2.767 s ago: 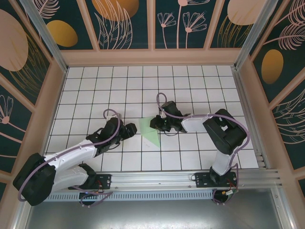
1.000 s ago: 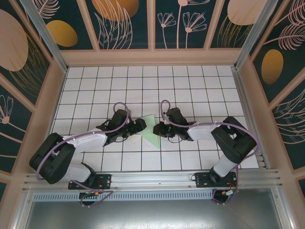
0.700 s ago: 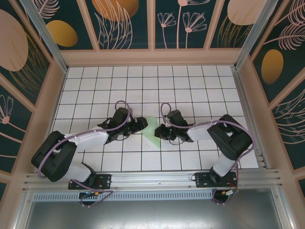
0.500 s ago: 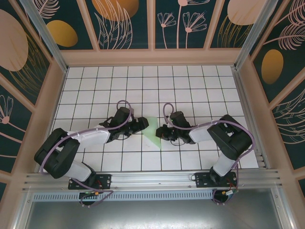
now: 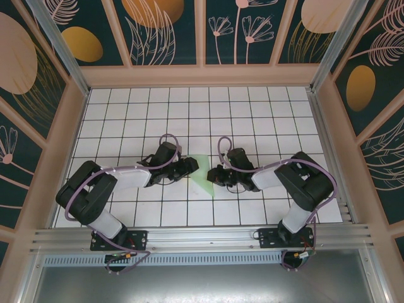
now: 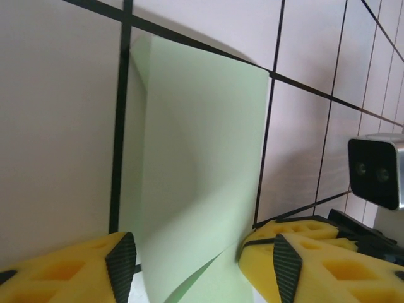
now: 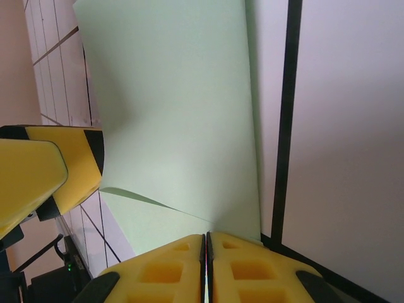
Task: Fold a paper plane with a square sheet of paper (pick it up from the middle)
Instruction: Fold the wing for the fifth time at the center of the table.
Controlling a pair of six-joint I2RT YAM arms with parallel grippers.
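On your white grid-tiled tabletop (image 5: 126, 113) lies the part-folded, thin pale mint-green square sheet of paper (image 5: 202, 179). Your right claw (image 7: 206, 243) is pinched shut on its edge, likely anchoring it. Your left claw (image 6: 196, 265) straddles the flap, jaws apart, gripping nothing.

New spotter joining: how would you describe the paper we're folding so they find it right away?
On the white gridded table, look near the middle, where the left gripper and right gripper nearly meet. The square sheet of paper sits between their tips, partly folded and curled. Its pale mint green sets it apart from the white tiles and the yellow-fingered grippers.
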